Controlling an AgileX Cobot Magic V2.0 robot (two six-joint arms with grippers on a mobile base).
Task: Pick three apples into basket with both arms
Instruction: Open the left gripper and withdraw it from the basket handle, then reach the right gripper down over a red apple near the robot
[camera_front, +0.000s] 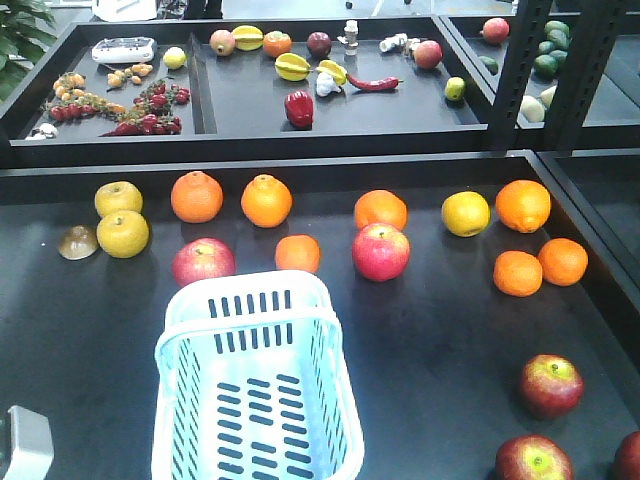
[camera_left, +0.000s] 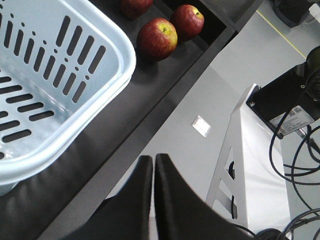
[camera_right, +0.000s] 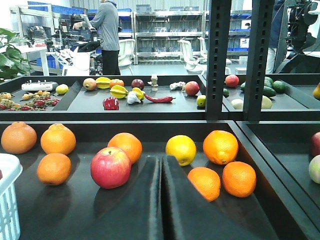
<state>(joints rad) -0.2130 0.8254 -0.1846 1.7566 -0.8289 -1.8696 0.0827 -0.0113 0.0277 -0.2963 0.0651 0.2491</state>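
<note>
Three dark red apples (camera_front: 550, 385) with yellow-green stem ends sit in a loose cluster on the black table (camera_front: 430, 330). In the front view they lie at 4 o'clock from the basket (camera_front: 250, 295) and well apart from it. One is cut off by the frame's right edge. They are round with stems up, so no long axis matters for a grasp. The pale blue slotted basket stands at bottom centre, its long axis running toward 12 o'clock, and what shows of its inside is empty.

In the left wrist view the left gripper (camera_left: 152, 161) hangs over the table's near edge, jaws pressed together and holding nothing. The apples lie at 12 o'clock from its tips, past the basket's corner at 10 o'clock.

In the right wrist view the right gripper (camera_right: 161, 160) is likewise closed and empty. It points at 12 o'clock toward oranges (camera_right: 220, 147) and a yellow fruit (camera_right: 181, 149), with a brighter pink-red apple (camera_right: 110, 167) at 10 o'clock. None of the three dark apples shows there. Since the cluster lies on the robot's right, the right gripper is probably nearer, and it would need to turn and open first.
</note>
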